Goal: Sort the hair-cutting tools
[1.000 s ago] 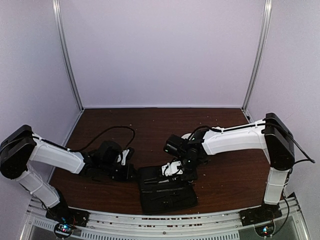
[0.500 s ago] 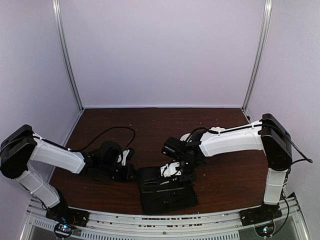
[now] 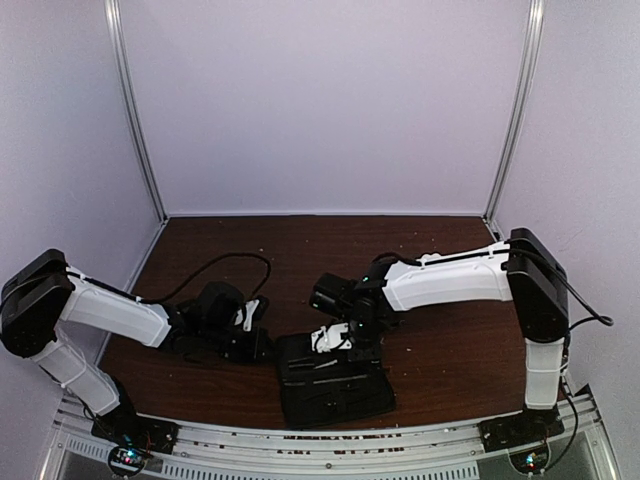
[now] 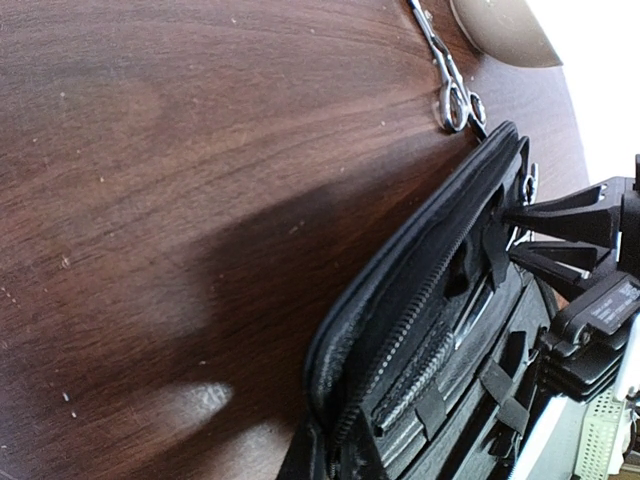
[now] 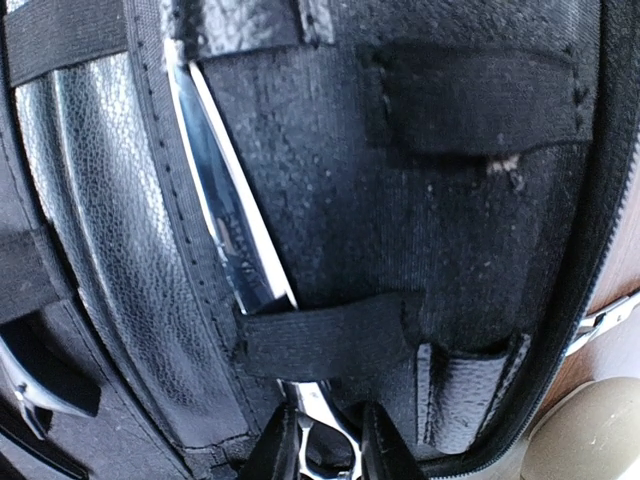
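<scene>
A flat black case (image 3: 335, 385) lies open at the near middle of the table. My right gripper (image 3: 330, 340) is down over its far end, shut on the ring handle of a silver pair of scissors (image 5: 225, 210). The blade lies under an elastic strap (image 5: 320, 340) inside the case (image 5: 470, 200). My left gripper (image 3: 252, 340) is at the case's left edge and seems to hold the raised side of the case (image 4: 420, 330); its fingertips show at the case's edge. A second pair of silver scissors (image 4: 445, 70) lies on the table beyond the case. No dark stick-like tools are distinguishable.
A white bowl (image 4: 505, 25) stands just beyond the loose scissors and also shows in the right wrist view (image 5: 580, 440). A black cable (image 3: 225, 262) loops on the table behind the left arm. Walls close the table's back and sides.
My right arm has shifted to the left over the far end of the case, with its gripper still down at the case. The left arm has not moved.
</scene>
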### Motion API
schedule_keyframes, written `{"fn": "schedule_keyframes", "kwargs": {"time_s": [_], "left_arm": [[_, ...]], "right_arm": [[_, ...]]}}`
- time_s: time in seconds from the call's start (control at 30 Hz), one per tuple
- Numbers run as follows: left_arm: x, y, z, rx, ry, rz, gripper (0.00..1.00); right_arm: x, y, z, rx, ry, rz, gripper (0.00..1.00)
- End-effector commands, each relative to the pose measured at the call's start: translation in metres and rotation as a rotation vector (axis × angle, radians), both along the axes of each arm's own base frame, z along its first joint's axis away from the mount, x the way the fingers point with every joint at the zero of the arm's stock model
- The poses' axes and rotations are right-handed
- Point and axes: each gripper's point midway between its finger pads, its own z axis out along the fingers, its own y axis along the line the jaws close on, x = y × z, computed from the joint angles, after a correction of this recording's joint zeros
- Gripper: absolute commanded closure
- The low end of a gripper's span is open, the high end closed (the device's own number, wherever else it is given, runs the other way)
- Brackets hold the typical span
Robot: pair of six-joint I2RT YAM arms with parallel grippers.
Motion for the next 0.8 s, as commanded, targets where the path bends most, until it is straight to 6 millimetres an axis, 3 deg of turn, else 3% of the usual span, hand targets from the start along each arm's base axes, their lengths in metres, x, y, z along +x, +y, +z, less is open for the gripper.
{"fn": "schedule_keyframes", "kwargs": {"time_s": [0.0,0.4,0.77], "left_arm": [[-0.003,-0.012,0.01,-0.046,-0.025,-0.059,1.0],[-0.002,-0.011,0.011,-0.042,-0.031,-0.06,1.0],[-0.002,-0.012,0.013,-0.046,-0.031,-0.061,1.0]], "right_arm": [[-0.001,0.022,-0.008,0.04,0.011,-0.013,0.99],[0.019,-0.02,0.001,-0.01,-0.071,-0.093,1.0],[0.012,-0.005,0.002,-0.007,-0.067,-0.064,1.0]]}}
